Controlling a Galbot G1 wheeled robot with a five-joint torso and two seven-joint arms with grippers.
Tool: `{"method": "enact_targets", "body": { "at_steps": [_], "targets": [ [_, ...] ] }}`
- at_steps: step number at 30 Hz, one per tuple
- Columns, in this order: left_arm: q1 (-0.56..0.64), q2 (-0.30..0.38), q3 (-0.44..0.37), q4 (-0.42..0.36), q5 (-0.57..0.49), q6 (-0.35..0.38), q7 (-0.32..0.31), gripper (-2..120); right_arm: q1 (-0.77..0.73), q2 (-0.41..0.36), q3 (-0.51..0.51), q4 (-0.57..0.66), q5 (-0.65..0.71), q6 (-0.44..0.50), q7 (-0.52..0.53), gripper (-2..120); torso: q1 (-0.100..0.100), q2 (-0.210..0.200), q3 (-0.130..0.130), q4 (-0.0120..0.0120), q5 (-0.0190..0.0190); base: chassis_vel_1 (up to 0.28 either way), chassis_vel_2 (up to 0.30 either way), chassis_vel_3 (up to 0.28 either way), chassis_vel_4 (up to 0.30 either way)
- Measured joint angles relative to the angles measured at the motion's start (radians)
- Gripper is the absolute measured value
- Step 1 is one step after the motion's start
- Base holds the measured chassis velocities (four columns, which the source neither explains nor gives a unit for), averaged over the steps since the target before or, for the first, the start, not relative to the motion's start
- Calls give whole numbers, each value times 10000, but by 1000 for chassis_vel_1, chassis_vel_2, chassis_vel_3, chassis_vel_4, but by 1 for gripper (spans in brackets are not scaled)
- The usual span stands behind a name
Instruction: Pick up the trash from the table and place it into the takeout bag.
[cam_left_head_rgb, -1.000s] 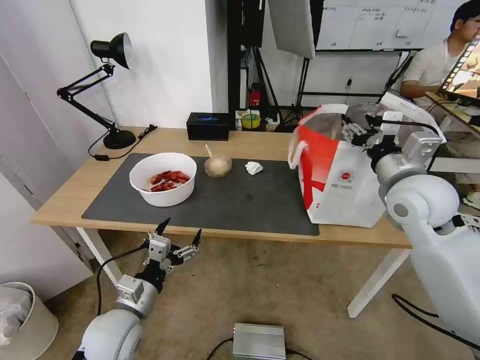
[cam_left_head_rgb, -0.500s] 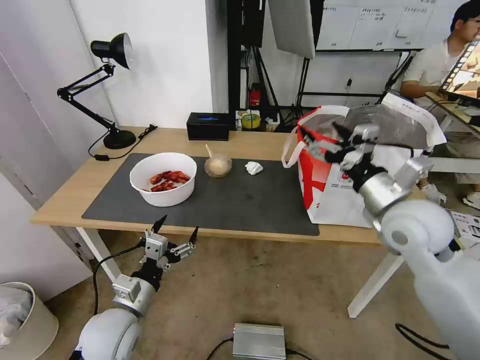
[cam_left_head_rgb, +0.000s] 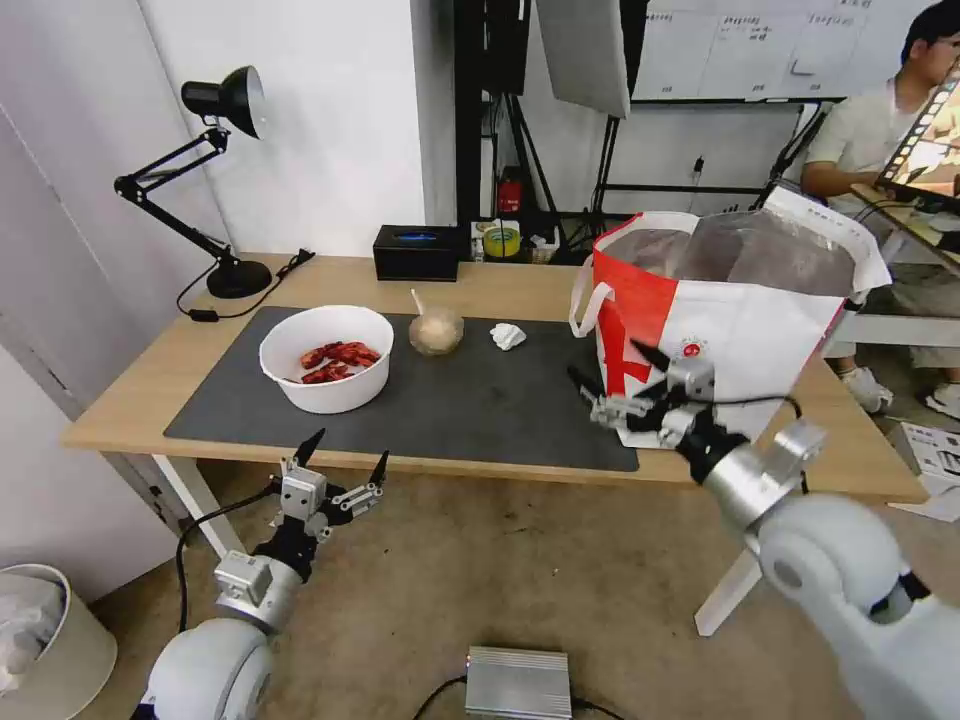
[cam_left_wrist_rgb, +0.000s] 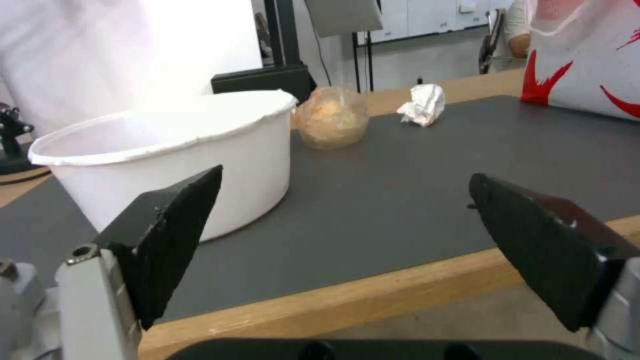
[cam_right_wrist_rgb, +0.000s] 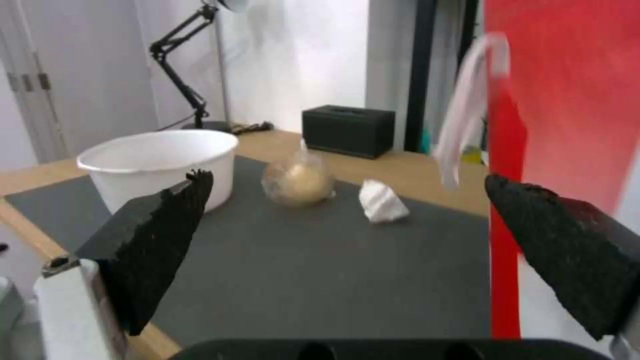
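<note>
On the table (cam_left_head_rgb: 140, 385) a white bowl (cam_left_head_rgb: 325, 357) of red crayfish shells stands on the dark mat (cam_left_head_rgb: 480, 405). To its right are a beige sauce cup (cam_left_head_rgb: 436, 331) and a crumpled tissue (cam_left_head_rgb: 507, 336). The takeout bag (cam_left_head_rgb: 735, 320) stands open at the table's right end. My right gripper (cam_left_head_rgb: 607, 363) hangs open and empty just in front of the bag's lower left corner; its wrist view looks at the bowl (cam_right_wrist_rgb: 160, 160), cup (cam_right_wrist_rgb: 298, 180) and tissue (cam_right_wrist_rgb: 382, 201). My left gripper (cam_left_head_rgb: 348, 450) is open below the table's front edge, facing the bowl (cam_left_wrist_rgb: 173, 150).
A black desk lamp (cam_left_head_rgb: 225, 150) stands at the back left and a black box (cam_left_head_rgb: 416, 252) at the back middle. A bin (cam_left_head_rgb: 40, 640) sits on the floor at the left, and a metal box (cam_left_head_rgb: 518, 682) lies on the floor in front.
My right arm has swung down from the bag's top opening to low in front of the bag, still open and empty. The left gripper rose slightly.
</note>
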Motion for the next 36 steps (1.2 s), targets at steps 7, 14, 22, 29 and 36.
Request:
{"method": "enact_targets", "body": {
  "at_steps": [7,14,22,29,36],
  "targets": [
    [233,-55,-125,63,71,44,48,100,-1463,994,-290,-271,-1144,1717,647,100,0,1,0,0,-1,0,0,0,0],
    [377,-157,-123,239,309,306,44,100,-2129,1459,-411,-633,-1851,2497,976,100,0,1,0,0,-1,0,0,0,0],
    [328,-219,-93,396,357,350,7,100,-2313,1718,-515,-961,-2088,2902,1120,100,0,1,0,1,-1,0,0,0,0],
    [311,-218,-103,444,357,355,-7,100,-2244,1735,-561,-1073,-2093,2902,1178,100,0,1,0,1,0,0,0,0,0],
    [284,-252,-78,456,351,350,-15,100,-2229,1840,-624,-1192,-2089,2875,1194,100,0,1,0,1,-1,0,0,0,0]
  ]
}}
